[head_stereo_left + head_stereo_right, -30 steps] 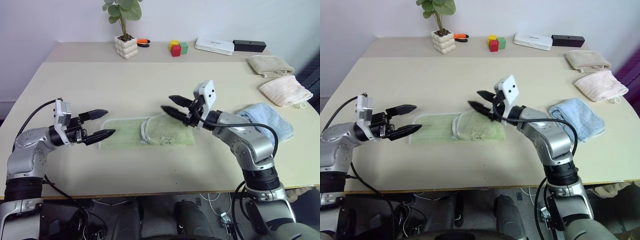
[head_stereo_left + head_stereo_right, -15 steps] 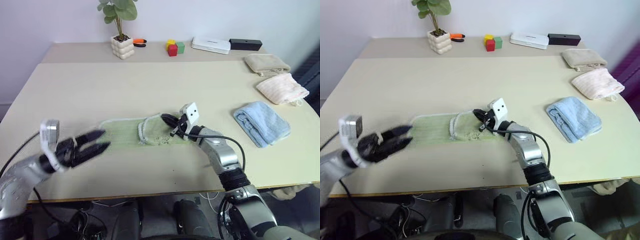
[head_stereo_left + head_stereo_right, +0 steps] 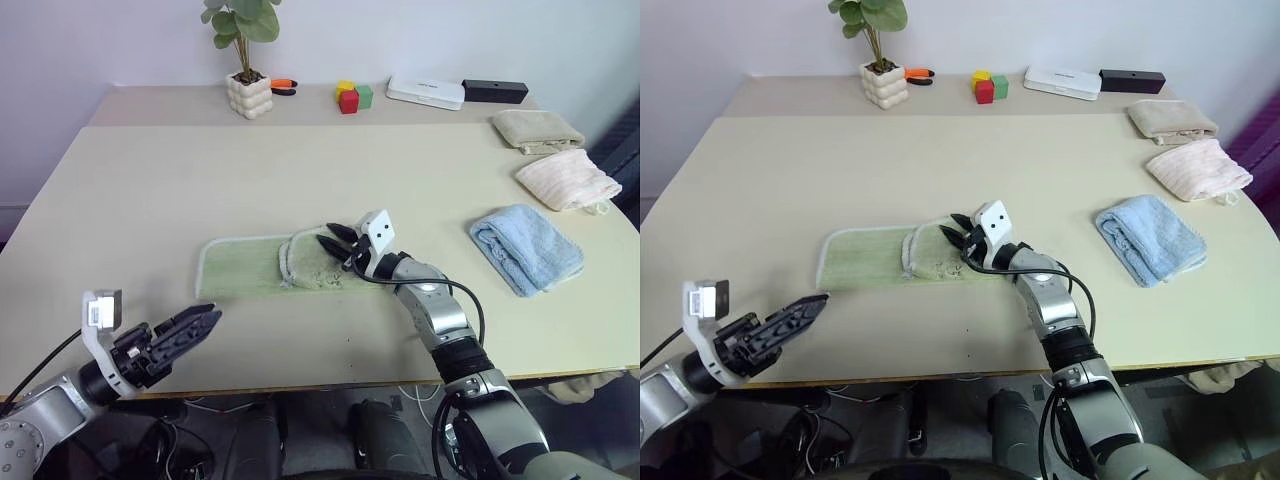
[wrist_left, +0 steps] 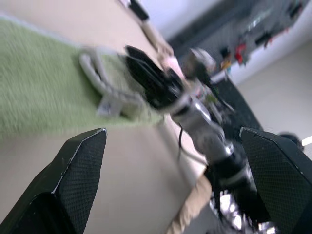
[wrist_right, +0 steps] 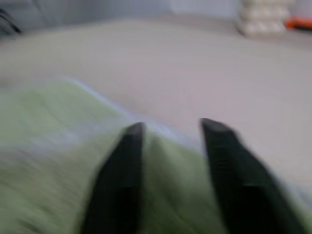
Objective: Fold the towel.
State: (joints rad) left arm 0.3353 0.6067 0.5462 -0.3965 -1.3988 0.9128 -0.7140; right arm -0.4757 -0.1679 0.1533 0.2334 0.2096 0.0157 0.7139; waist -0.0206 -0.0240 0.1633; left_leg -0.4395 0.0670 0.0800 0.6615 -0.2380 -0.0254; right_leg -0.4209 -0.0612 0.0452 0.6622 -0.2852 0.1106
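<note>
The table (image 3: 150,180) is the big thing under me, and I place everything else by the towel (image 3: 245,267), which lies flat near the front edge, stretched sideways, its right part already flopped over into a rumpled flap. Beyond the towel to the right lie a light blue cloth (image 3: 527,247), a pink folded towel (image 3: 567,180) and a beige one (image 3: 540,130), all well apart from it; a potted plant (image 3: 248,60) stands far behind it.

My right gripper (image 3: 334,240) sits low over the towel's folded right part, its two black fingers parted with a gap between them and nothing pinched. My left gripper (image 3: 190,324) hangs over the table top, nearer me than the towel's left end, jaws spread wide and empty.

I judge the fold is half made and untidy. To do it well, I should catch the flap's stitched edge with the right fingers, both layers if possible, lift only enough to clear the cloth, and carry it straight toward the towel's left end so the edges line up.
</note>
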